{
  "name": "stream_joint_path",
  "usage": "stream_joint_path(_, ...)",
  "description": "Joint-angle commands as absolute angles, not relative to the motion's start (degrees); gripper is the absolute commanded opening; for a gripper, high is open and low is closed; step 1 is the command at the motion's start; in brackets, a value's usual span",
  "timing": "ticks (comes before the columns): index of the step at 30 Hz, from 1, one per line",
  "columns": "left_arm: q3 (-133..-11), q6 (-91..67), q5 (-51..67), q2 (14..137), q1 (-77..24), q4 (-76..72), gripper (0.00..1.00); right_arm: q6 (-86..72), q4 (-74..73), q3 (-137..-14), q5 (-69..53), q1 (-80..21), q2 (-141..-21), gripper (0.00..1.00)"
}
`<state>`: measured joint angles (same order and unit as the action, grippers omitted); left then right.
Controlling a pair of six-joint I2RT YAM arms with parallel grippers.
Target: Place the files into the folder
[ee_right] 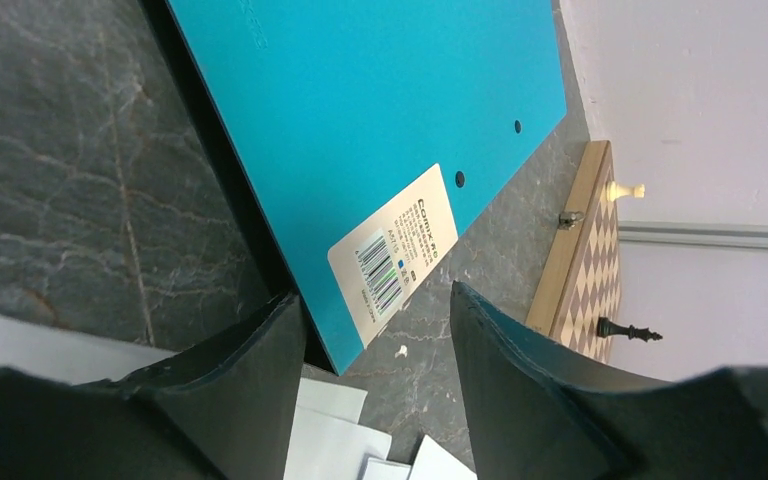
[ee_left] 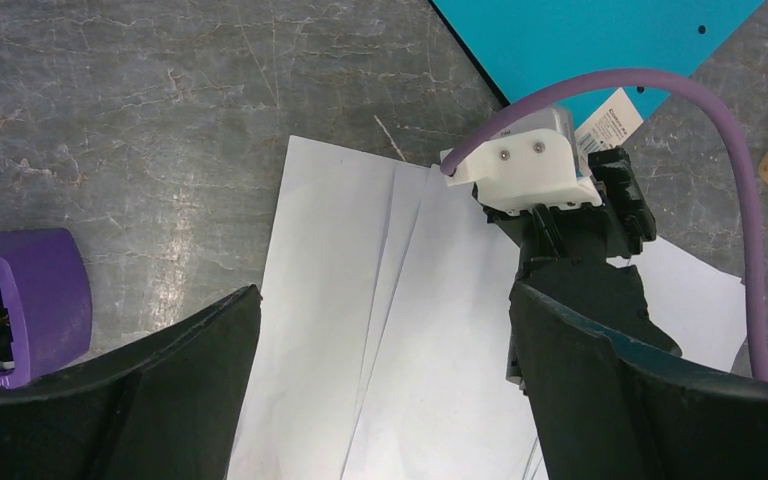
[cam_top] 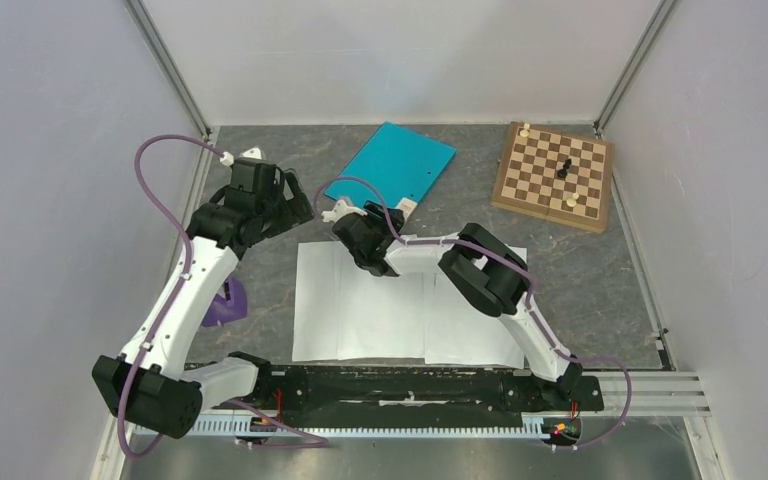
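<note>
The closed teal folder [cam_top: 392,162] lies flat at the back of the table, its white barcode label [ee_right: 392,255] at the near corner. The files [cam_top: 400,310] are white sheets fanned out in front of it, flat on the table. My right gripper [cam_top: 380,215] is low at the labelled corner. In the right wrist view its jaws [ee_right: 375,300] stand apart, with the corner between them close to the left finger [ee_right: 250,380] and nothing pinched. My left gripper [cam_top: 300,208] hovers wide open over the files [ee_left: 410,330], its fingers clear of the paper.
A wooden chessboard [cam_top: 554,175] with a few pieces sits at the back right. A purple object [cam_top: 225,303] rests left of the sheets. The right arm's wrist and purple cable [ee_left: 560,200] cross the left wrist view beside the folder [ee_left: 580,40].
</note>
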<state>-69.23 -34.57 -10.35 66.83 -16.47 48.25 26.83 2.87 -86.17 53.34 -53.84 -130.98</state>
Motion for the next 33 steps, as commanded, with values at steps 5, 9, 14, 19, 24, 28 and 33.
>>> stream_joint_path(5,-68.20,-37.51,-10.33,66.49,-15.91,45.46,1.00,28.55,10.98,-88.52,56.17,-52.50,-134.59,0.49)
stream_joint_path(9,-67.99,-37.82,-10.31,66.47,-15.82,45.35,1.00,29.20,15.30,-87.12,57.48,-51.97,-134.65,0.42)
stream_joint_path(14,-67.26,-38.12,-10.20,66.43,-15.73,44.84,1.00,30.59,19.96,-86.19,59.59,-51.68,-134.39,0.39)
stream_joint_path(19,-66.54,-38.50,-9.78,66.54,-15.64,44.47,1.00,31.72,21.74,-86.03,60.64,-51.49,-134.16,0.40)
stream_joint_path(24,-66.71,-38.58,-9.59,66.74,-15.56,44.39,1.00,31.87,20.92,-86.51,60.57,-50.40,-135.34,0.40)
stream_joint_path(28,-66.71,-38.65,-9.62,66.92,-15.38,44.00,1.00,31.98,20.84,-86.78,60.12,-49.70,-135.94,0.40)
stream_joint_path(33,-66.67,-38.86,-9.14,67.15,-15.22,43.94,1.00,32.20,22.35,-87.36,60.31,-48.55,-136.36,0.36)
